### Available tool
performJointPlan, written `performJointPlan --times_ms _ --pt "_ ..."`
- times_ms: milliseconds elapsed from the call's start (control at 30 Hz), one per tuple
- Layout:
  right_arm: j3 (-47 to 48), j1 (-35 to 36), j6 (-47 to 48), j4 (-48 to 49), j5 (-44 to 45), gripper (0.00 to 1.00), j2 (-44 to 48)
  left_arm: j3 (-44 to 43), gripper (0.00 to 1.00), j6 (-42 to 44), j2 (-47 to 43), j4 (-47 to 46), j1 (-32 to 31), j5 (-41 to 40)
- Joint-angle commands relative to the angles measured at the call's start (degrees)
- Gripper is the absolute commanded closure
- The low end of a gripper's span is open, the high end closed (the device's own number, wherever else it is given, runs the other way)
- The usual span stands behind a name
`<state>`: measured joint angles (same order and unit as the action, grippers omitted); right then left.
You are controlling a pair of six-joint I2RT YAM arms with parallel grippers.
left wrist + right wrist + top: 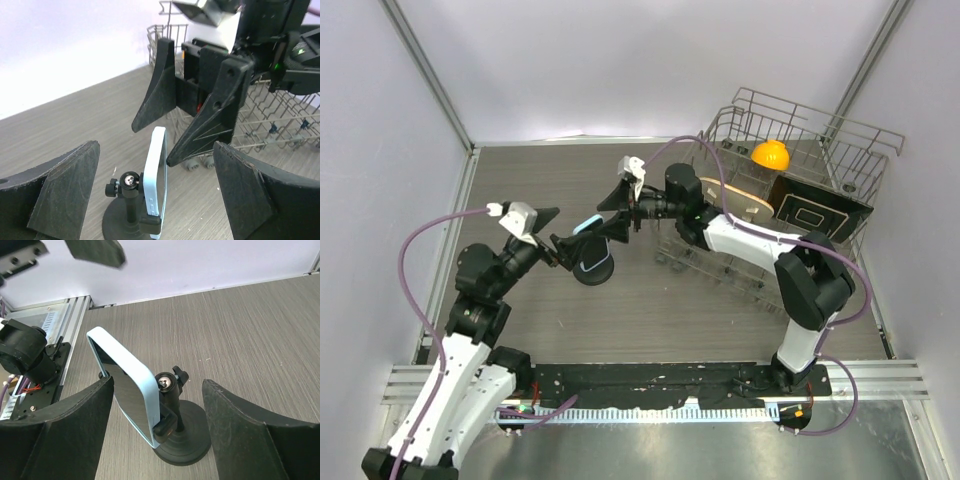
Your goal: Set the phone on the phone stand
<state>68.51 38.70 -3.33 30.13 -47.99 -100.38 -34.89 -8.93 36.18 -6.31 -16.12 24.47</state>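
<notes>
Phone [127,385] upright on edge, held in clamp of stand [181,442] on worktop [670,320], between both grippers. Left gripper [558,232] spread wide, clamped on nothing, phone just ahead of its gap. Right gripper [613,214] also spread, facing left one, phone just ahead; finger contact unclear. Rack [840,150] behind right gripper.

No readable text, brand, label or number in any view.
The only markings are white outlined rectangles on the dark board [817,210] leaning in the wire dish rack [855,160], and a small green light [275,65] glowing on the right arm's black wrist housing. The phone [126,390] shows a dark screen with nothing legible on it.
</notes>
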Motion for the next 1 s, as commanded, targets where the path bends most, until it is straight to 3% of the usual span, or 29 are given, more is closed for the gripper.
performJointPlan --times_ms 0,200,367,400,433,533,667,800,933,967 --pt "6.0 0.6 4.8 -6.8 -2.3 0.25 -1.5 -3.1 0.0 -1.2 -5.2 2.7 -0.1 -3.9" --pt "9.8 3.1 7.5 -10.1 -5.3 0.4 -4.8 -3.8 0.0 -1.9 -9.5 5.8 -0.1 -3.4" --pt "10.9 4.1 8.0 -9.6 -7.4 0.59 -5.6 -2.3 0.0 -3.6 -10.9 4.4 -0.1 -2.1" --pt "11.1 4.1 7.8 -9.5 -7.1 0.65 -5.8 -2.2 0.0 -3.9 -11.1 4.1 -0.1 -2.1" --pt "11.4 4.2 7.8 -9.2 -6.9 0.79 -6.0 -2.1 0.0 -4.0 -11.2 4.0 -0.1 -2.1" --pt "10.2 4.0 8.7 -6.6 -1.2 0.99 -5.4 -2.1 0.0 -4.2 -11.8 3.8 -0.1 -1.9" --pt "14.2 1.6 10.9 -7.7 1.8 0.99 -7.3 -1.6 0.0 -5.6 -12.2 2.3 -0.1 -1.2" --pt "20.6 -4.5 10.5 -3.2 -4.2 0.99 -12.6 -0.6 0.01 -7.5 -12.0 -0.7 -0.1 0.1" --pt "35.1 -10.3 9.2 -3.3 -11.3 0.99 -22.5 0.1 0.02 -9.1 -11.1 -1.9 -0.1 2.6" --pt "42.3 -12.1 7.0 -3.2 -13.0 0.99 -24.8 0.1 0.02 -9.3 -10.8 -2.0 -0.1 4.3"
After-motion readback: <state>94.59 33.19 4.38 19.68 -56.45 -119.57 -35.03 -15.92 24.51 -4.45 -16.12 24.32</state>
